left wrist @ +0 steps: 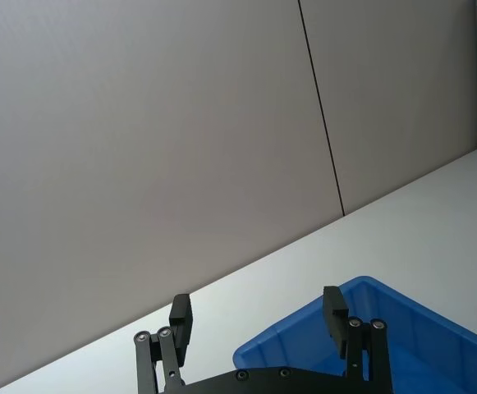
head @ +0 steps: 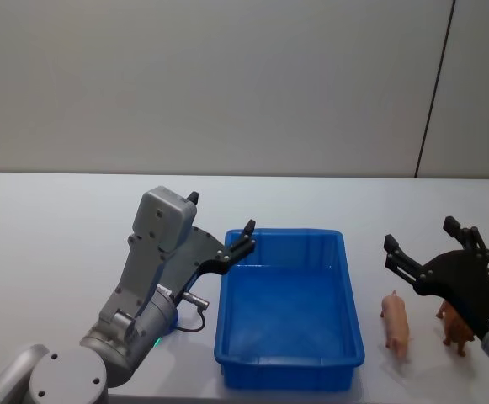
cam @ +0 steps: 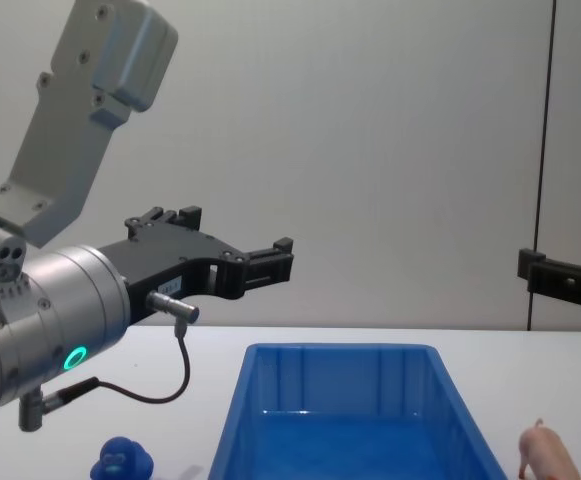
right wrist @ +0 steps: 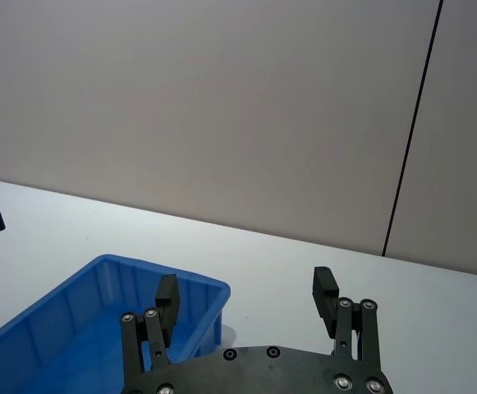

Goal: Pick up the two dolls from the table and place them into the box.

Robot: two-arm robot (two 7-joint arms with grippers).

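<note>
The left gripper [head: 220, 214] had its fingers spread wide with nothing between them. One fingertip sat at the far left corner of the box [head: 351, 296], and the chest view put the gripper well above the rim. The right gripper [head: 419, 236] was likewise splayed and empty, hanging over the table [head: 59, 252] to the right of the box. Below it the pig [head: 395, 323] lay just beside the box's right wall, leaving a narrow strip of table between them. The brown animal [head: 456, 330] stood just right of the pig, partly covered by the gripper's palm. The chest view caught the blue figure [cam: 120, 462] on the table left of the box, under the left arm. Behind the box the table ran broad to the grey wall [head: 227, 84].
</note>
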